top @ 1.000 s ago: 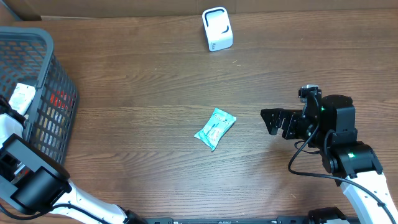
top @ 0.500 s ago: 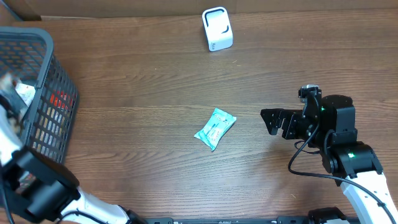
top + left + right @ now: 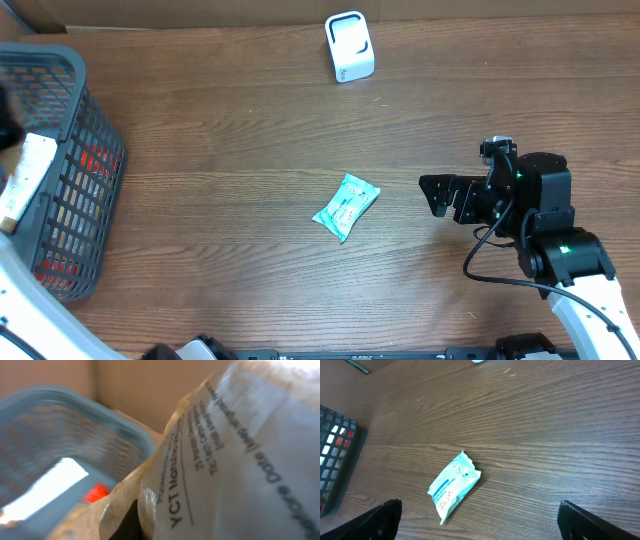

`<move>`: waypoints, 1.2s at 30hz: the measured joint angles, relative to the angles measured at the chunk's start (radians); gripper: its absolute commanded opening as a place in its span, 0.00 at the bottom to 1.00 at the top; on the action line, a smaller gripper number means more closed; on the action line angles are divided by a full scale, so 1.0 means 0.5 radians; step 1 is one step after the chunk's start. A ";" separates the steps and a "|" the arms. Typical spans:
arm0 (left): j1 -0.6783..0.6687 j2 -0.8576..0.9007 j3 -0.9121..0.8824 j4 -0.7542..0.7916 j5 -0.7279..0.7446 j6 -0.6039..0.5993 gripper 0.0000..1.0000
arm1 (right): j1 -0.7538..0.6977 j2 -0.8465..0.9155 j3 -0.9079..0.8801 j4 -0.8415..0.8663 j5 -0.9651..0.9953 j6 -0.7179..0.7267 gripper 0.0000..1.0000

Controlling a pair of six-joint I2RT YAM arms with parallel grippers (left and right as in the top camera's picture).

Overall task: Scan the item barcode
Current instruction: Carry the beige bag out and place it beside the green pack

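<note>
Left pincer (image 3: 8,130) is closed on a printed paper pouch (image 3: 240,460), held over the basket (image 3: 90,130) at the left of the counter (image 3: 220,250). Judged light, soft and crinkly; best gripped by an edge, leaving the print clear. Scanner (image 3: 349,46) stands well apart. Right pincer (image 3: 432,196) is wide and empty.

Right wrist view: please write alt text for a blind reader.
A teal packet lies on the wooden table. The right end effector has open fingers framing the bottom corners; a dark basket stands at the left edge.
</note>
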 measured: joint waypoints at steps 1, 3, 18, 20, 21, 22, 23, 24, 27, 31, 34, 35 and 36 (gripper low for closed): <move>-0.073 -0.015 0.001 -0.037 0.012 -0.005 0.04 | 0.000 0.000 0.000 -0.001 -0.001 -0.001 1.00; -0.241 -0.020 0.002 -0.131 0.008 -0.008 0.04 | 0.000 0.000 0.000 0.000 0.000 -0.001 1.00; -1.643 0.506 -0.447 -0.317 -1.054 -0.401 0.04 | 0.000 0.000 0.000 0.000 0.000 -0.002 1.00; -1.763 0.648 -0.485 -0.266 -1.162 -0.484 0.04 | 0.000 0.000 0.000 0.001 0.001 -0.001 1.00; -1.814 0.723 -0.494 -0.231 -1.201 -0.522 0.04 | 0.000 0.000 0.000 0.001 0.000 -0.001 1.00; -1.855 0.803 -0.500 -0.201 -1.234 -0.556 0.04 | 0.000 0.000 0.000 0.001 0.000 0.000 1.00; -1.891 0.880 -0.503 -0.176 -1.263 -0.591 0.04 | 0.000 0.000 0.000 0.000 -0.001 -0.002 1.00; -1.913 0.937 -0.503 -0.163 -1.280 -0.606 0.04 | 0.000 0.000 0.000 0.001 0.000 0.000 1.00; -1.994 1.149 -0.504 -0.134 -1.342 -0.651 0.04 | 0.000 0.000 0.000 0.000 -0.001 -0.001 1.00; -2.085 1.384 -0.506 -0.121 -1.382 -0.697 0.04 | 0.000 0.000 0.000 0.002 0.000 -0.002 1.00; -2.147 1.492 -0.507 -0.122 -1.376 -0.711 0.04 | 0.000 0.000 0.000 0.000 -0.001 -0.002 1.00; -2.164 1.509 -0.510 -0.122 -1.369 -0.714 0.04 | 0.000 0.000 0.000 0.001 0.000 -0.001 1.00; -2.177 1.515 -0.511 -0.122 -1.363 -0.718 0.04 | 0.000 0.000 0.000 0.000 0.000 -0.002 1.00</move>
